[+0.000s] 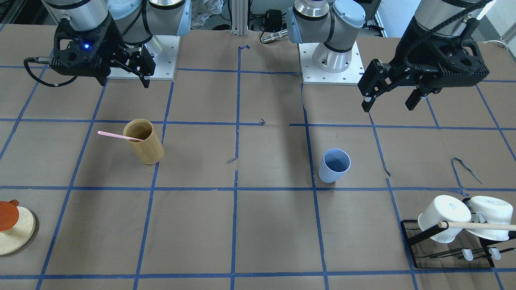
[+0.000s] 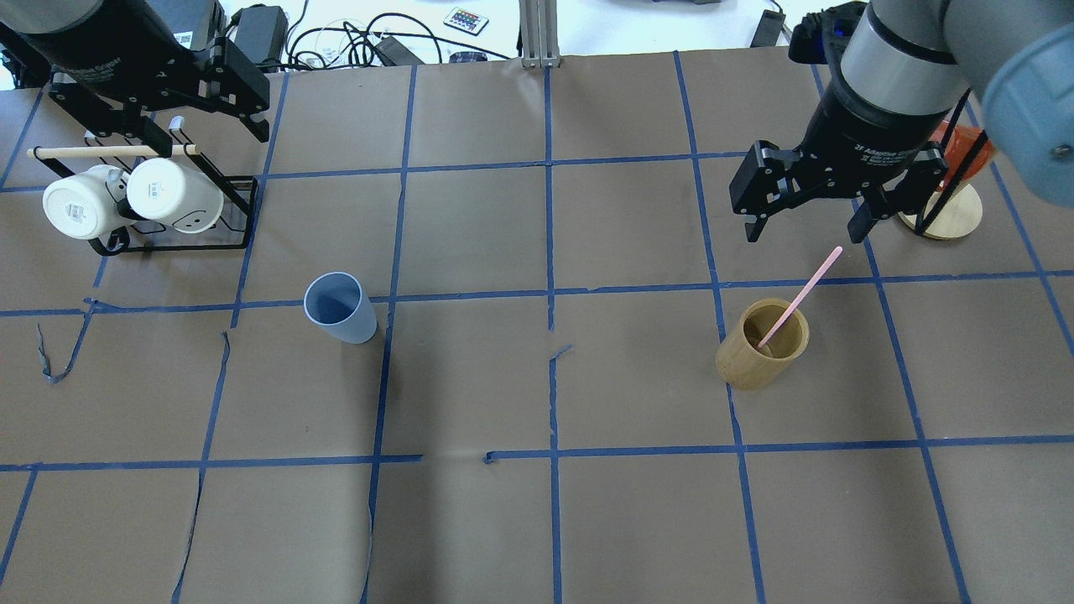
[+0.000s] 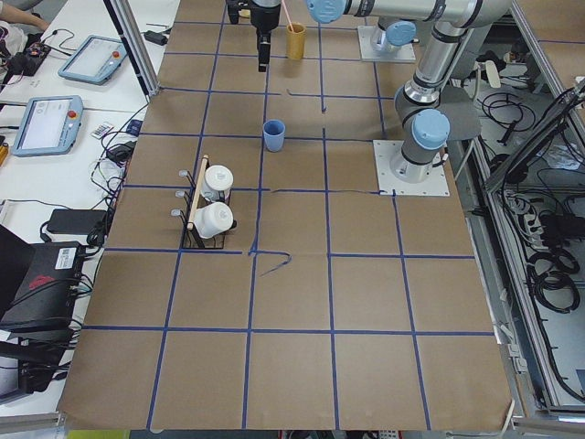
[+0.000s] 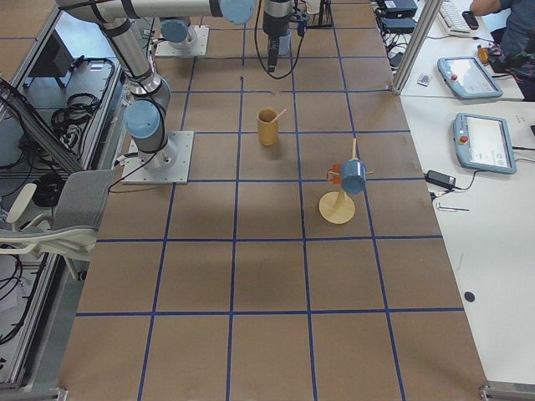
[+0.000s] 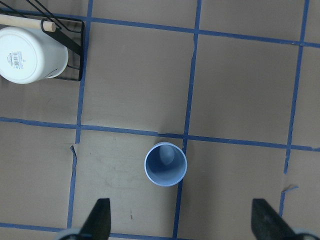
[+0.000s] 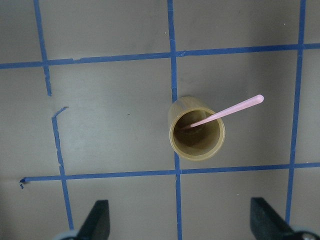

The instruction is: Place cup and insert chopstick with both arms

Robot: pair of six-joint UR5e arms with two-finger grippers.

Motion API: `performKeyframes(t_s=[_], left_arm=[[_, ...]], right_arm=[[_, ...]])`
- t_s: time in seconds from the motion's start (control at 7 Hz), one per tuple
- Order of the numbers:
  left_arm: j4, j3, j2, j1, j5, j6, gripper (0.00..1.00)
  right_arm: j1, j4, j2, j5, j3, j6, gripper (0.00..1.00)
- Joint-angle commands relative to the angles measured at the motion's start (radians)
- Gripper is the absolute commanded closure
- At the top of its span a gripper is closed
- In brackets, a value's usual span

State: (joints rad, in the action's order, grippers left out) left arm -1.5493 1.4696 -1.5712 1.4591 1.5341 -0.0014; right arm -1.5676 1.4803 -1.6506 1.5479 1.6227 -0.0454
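The light blue cup (image 2: 340,308) stands upright and empty on the table, left of centre; it also shows in the front view (image 1: 334,166) and in the left wrist view (image 5: 165,164). The pink chopstick (image 2: 801,294) leans inside the tan bamboo cup (image 2: 762,344), its top end sticking out; the right wrist view shows it too (image 6: 227,110). My left gripper (image 2: 218,105) is open and empty, high above the table near the light blue cup. My right gripper (image 2: 801,226) is open and empty, above and behind the bamboo cup.
A black rack (image 2: 239,205) with two white mugs (image 2: 172,195) and a wooden rod (image 2: 109,152) stands at the far left. A round wooden stand (image 2: 944,214) with an orange piece is at the far right. Blue tape lines grid the brown table.
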Motion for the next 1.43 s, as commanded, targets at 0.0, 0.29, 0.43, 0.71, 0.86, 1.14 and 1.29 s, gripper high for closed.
performKeyframes(t_s=[0.0,0.29,0.43,0.71,0.86,1.14,1.29], left_arm=[[0.000,0.001,0.000,0.001,-0.002,0.000,0.00],[0.000,0.000,0.000,0.001,0.000,0.000,0.00],[0.000,-0.005,0.014,0.004,0.003,0.000,0.00],[-0.020,0.014,0.014,0.001,0.004,0.020,0.00],[-0.014,0.029,0.028,0.004,-0.002,0.009,0.00],[-0.005,0.043,0.025,0.001,0.001,0.017,0.00],[-0.005,0.060,0.011,-0.006,0.001,0.021,0.00]], right_arm=[[0.000,-0.002,0.002,0.000,0.000,0.001,0.00],[0.001,0.000,0.002,0.000,0.000,-0.007,0.00],[0.004,0.017,0.005,0.003,0.000,-0.024,0.00],[0.046,0.067,0.049,-0.002,0.009,-0.069,0.00],[0.064,0.127,0.077,-0.002,0.022,-0.108,0.00],[0.096,0.306,0.117,0.003,0.139,-0.161,0.01],[0.104,0.404,0.117,0.003,0.204,-0.174,0.01]])
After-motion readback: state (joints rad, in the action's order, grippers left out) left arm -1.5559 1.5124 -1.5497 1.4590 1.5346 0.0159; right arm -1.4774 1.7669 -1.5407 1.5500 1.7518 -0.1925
